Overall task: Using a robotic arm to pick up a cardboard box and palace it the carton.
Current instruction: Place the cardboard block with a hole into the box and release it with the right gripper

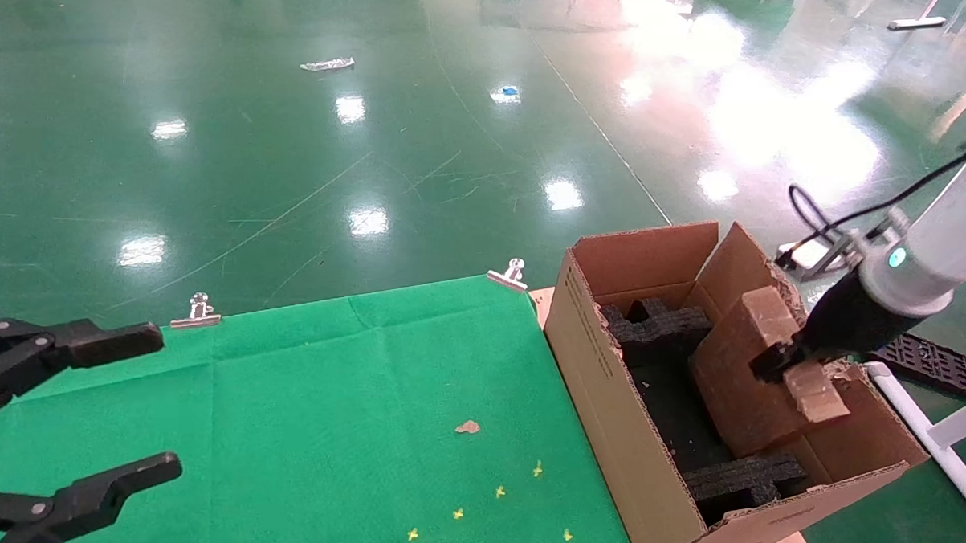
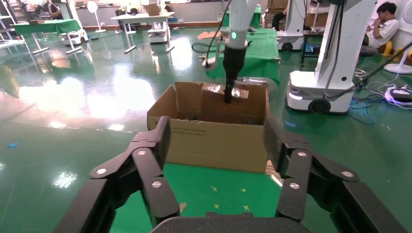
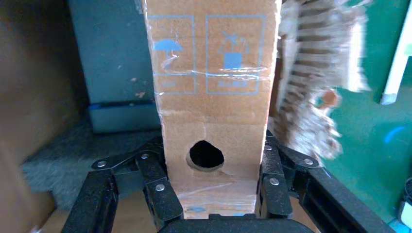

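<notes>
Glossy green workshop floor (image 1: 303, 173), w/ a green cloth-covered table (image 1: 311, 406) clipped at its far edge by two metal clamps (image 1: 199, 312). Small yellow cross marks (image 1: 499, 491) lie on the cloth toward 5 o'clock of its centre, prob. placement guides.

Left gripper (image 1: 94, 414), at 9 o'clock in the head view: parked over the cloth, jaws spread wide, nothing between them; idle.

Carton (image 1: 591, 380), at 3 o'clock of the table, just beside its edge: flaps open so the load can go in from above; black foam inserts (image 1: 662, 329) inside, likely to seat it.

Cardboard box (image 1: 744, 375): inside the carton's mouth, tilted, lower end among the foam, approx. at the right wall; whether it rests on the bottom is hard to tell.

Right gripper (image 1: 783, 363) on the robotic arm (image 1: 932, 256), reaching in from 3 o'clock: jaws pinching the box's broad sides near the round hole (image 3: 206, 155), per the right wrist view. Grip kept so the box is guided down, not dropped. Placement looks nearly done; release not yet made.
</notes>
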### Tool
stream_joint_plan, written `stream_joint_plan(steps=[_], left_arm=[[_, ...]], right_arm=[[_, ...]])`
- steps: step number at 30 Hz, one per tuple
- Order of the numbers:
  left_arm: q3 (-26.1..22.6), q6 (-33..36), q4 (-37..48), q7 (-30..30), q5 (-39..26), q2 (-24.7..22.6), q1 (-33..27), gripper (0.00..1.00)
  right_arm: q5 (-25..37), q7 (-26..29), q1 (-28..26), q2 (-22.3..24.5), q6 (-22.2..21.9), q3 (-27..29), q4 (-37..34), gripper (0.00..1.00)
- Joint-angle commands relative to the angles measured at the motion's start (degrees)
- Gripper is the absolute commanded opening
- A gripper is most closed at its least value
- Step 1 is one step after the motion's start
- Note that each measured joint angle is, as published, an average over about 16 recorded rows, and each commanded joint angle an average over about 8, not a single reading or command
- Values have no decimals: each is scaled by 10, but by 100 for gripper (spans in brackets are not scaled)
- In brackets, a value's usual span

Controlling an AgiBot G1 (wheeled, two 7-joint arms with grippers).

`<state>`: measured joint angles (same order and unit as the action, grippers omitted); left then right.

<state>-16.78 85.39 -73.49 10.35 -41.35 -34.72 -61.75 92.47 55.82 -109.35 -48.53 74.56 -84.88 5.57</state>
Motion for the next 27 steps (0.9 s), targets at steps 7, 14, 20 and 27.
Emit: stream_joint_plan(steps=[7, 14, 20, 27], left_arm=[[0, 0, 0, 0, 0, 0, 0, 100], [-1, 0, 0, 0, 0, 0, 0, 100], [-1, 0, 0, 0, 0, 0, 0, 100], [-1, 0, 0, 0, 1, 0, 0, 100]], right_arm=[[-30, -11, 77, -19, -81, 19, -22, 0], [-60, -41, 123, -22, -134, 40, -22, 0], [-82, -78, 142, -12, -152, 55, -17, 47], [-85, -92, 140, -10, -138, 57, -25, 100]])
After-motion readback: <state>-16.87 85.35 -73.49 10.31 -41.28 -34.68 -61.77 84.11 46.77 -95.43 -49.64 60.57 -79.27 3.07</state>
